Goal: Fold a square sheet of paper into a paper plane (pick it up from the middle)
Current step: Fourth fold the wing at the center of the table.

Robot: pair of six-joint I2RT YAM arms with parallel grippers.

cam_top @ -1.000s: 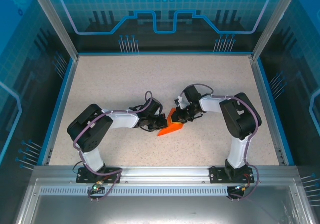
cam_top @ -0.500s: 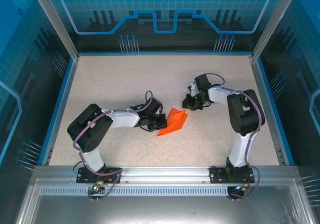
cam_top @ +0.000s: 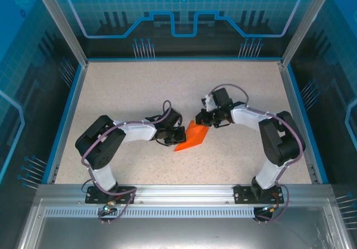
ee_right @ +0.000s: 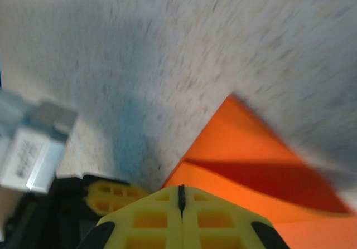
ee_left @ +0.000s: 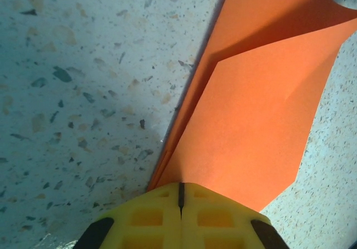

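The speckled table (cam_top: 139, 87) carries everything. The left arm (cam_top: 100, 146) and right arm (cam_top: 276, 137) bend inward toward its middle. Between them lies the square sheet of paper (cam_top: 189, 139), folded into an orange wedge with overlapping layers and flat on the table. The left end effector (ee_left: 180, 204) has its yellow fingers pressed together, tips at the wedge's left edge; I cannot tell whether paper is caught between them. The right end effector (ee_right: 180, 201) is also pressed together, sitting at the wedge's far corner, just above the paper.
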